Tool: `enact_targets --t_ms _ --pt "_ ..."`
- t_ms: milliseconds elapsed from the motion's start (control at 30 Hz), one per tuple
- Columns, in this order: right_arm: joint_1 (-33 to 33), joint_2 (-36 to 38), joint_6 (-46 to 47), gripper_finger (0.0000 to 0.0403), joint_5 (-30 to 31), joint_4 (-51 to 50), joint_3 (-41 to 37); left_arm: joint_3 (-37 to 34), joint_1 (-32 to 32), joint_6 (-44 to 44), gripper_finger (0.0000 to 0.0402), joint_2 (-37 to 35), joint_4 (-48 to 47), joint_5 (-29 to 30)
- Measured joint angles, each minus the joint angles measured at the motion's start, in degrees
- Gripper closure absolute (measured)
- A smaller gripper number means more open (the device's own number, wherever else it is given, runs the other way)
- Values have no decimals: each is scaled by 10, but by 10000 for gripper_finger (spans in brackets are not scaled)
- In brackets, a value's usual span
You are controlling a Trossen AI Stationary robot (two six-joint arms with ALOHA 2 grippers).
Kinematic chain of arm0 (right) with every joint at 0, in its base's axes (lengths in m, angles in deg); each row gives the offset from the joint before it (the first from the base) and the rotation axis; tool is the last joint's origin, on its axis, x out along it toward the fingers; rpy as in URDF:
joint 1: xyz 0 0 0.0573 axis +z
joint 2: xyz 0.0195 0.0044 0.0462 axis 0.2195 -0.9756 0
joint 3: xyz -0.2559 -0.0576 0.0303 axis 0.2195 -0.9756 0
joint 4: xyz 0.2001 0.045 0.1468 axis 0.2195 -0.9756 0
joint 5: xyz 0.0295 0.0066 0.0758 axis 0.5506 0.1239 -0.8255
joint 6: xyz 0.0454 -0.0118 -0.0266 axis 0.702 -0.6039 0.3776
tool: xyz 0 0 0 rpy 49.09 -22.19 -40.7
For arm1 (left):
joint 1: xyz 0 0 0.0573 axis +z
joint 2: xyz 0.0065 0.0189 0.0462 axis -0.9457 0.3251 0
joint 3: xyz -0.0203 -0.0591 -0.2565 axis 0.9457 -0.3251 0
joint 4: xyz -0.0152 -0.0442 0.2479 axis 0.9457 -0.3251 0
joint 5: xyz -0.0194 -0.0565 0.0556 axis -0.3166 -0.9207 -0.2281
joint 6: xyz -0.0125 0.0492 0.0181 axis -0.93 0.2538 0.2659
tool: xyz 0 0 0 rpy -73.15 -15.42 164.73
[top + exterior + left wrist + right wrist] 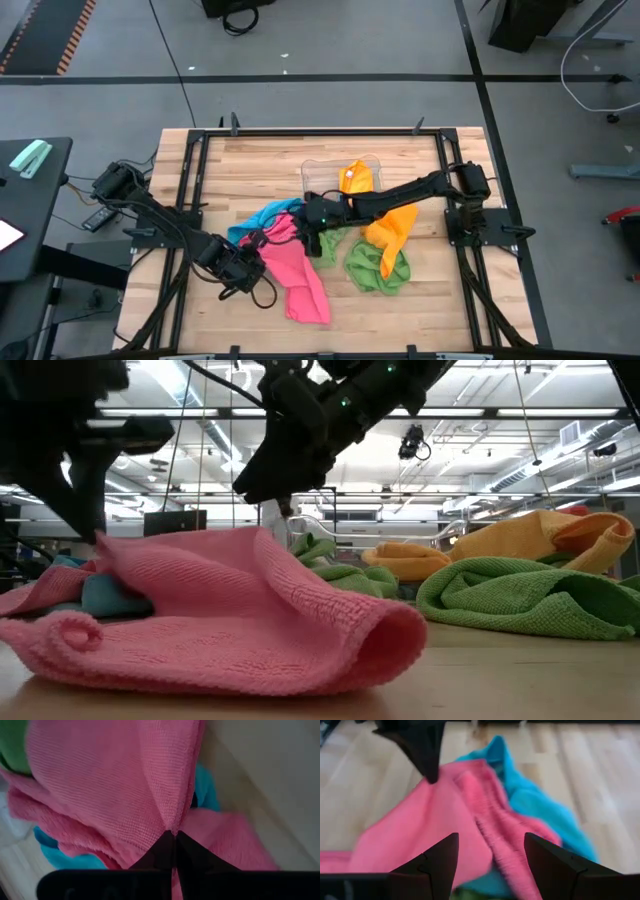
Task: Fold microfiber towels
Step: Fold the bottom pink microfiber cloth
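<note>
left claw (172,837): pinched shut on a fold of the pink towel (300,275), near the front-left of the surface (260,165); in its wrist view the two dark fingers (155,855) met at the cloth edge.
right claw (490,855): jaws wide apart, holding nothing, hovering over the pink/blue pile at mid-surface; arm reached in from the right side.
pink towel: rumpled, spread from the pile centre toward the front edge; in the low view it sat nearest the camera, front edge rolled into a thick lip (230,620).
blue towel (262,216): bunched at the back-left of the pile, partly under the pink one and touching it.
green towel (378,268): crumpled heap right of the pink one, front of the orange cloth; a smaller green patch (332,240) showed just beside the right claw, couldn't tell if same cloth.
orange towel (392,228): draped under the right arm, touching the green heap.
second orange towel (355,178): in the clear tray (318,172) at the back centre of the surface.
left arm: came in from the left edge, low to the surface.
</note>
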Motion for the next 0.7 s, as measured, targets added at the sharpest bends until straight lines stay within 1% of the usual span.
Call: enact_targets --t_ms 100,167,333,400,567,700 --pt "-17 0 -21 168 -6 10 0 -16 0 0 394 0 -1 0" --pt "-27 0 -33 168 -22 15 0 -23 0 -1 394 0 2 0" --pt "-46 0 -48 168 -59 18 0 -33 0 -1 376 0 2 16" --pt "-51 0 -51 168 -69 18 0 -34 2 -1 375 0 1 17" --pt "-54 0 -65 168 -83 18 0 -34 3 -14 393 0 2 19" --pt "-54 0 -78 168 -87 18 -1 -34 3 -15 390 0 2 19"
